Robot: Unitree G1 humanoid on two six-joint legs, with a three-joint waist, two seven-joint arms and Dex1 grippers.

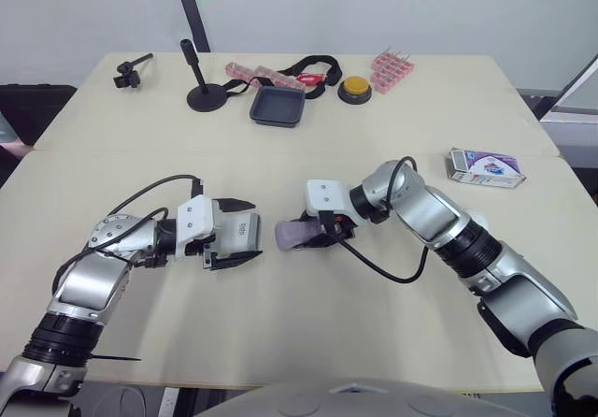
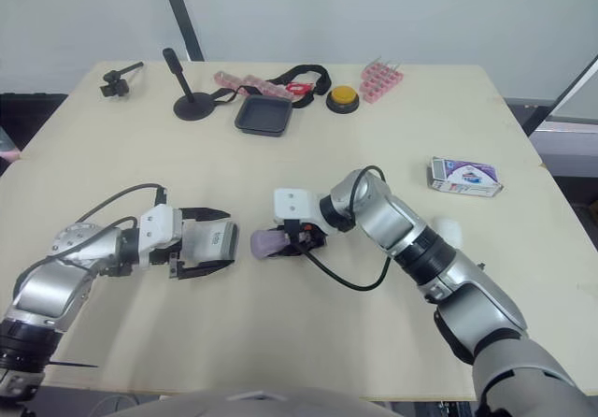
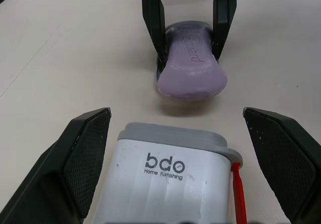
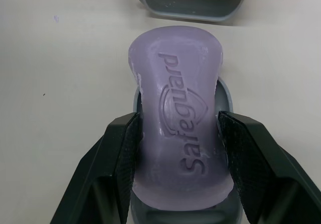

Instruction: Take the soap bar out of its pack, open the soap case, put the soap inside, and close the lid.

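Seating the soap [image 4: 175, 73]: my right gripper [image 4: 176, 133] clamps it over the tray [image 4: 226, 96], left gripper [image 3: 176, 116] wide around the case [image 3: 170, 174]; next, probably, release.

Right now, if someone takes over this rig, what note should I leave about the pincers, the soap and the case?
Right pincer: shut on the purple soap bar, held low over a grey tray.
Left pincer: open, fingers either side of the white soap case, not touching it.
Pack: on the table, to the robot's right.
Done: soap is out of its pack; case looks opened.
Left: seat the soap inside, close the lid.
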